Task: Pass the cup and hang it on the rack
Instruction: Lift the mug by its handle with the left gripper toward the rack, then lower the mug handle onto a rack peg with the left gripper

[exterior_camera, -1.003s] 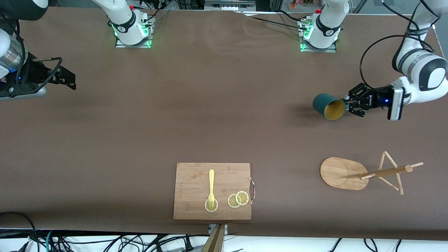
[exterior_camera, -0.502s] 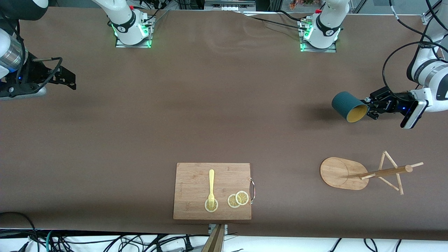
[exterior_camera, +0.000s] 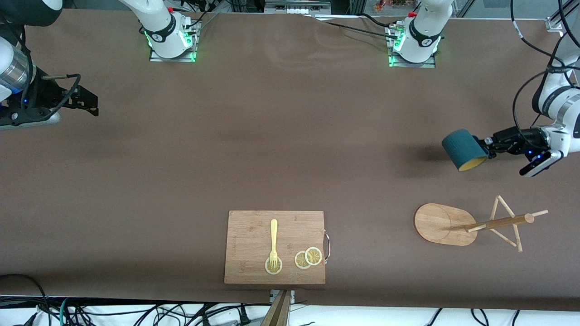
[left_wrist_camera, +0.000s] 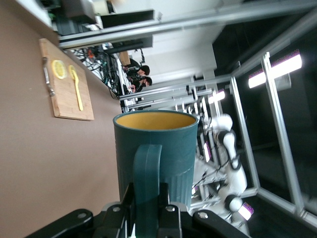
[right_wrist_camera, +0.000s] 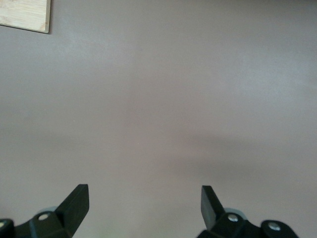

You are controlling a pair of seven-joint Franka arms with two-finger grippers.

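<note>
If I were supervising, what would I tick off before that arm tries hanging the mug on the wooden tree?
1. Grip: left gripper is shut on the cup by its handle: ok.
2. Cup in the air, over bare table: ok.
3. Rack upright with its pegs showing: ok.
4. Cup over the rack: not ok; it hangs over table farther from the front camera.
5. Right gripper open, waiting at its own end of the table: ok.

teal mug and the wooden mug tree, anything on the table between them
Nothing: in the front view only bare brown tabletop separates the ribbed teal mug, held in the air by the left hand, from the light wooden mug tree.
</note>
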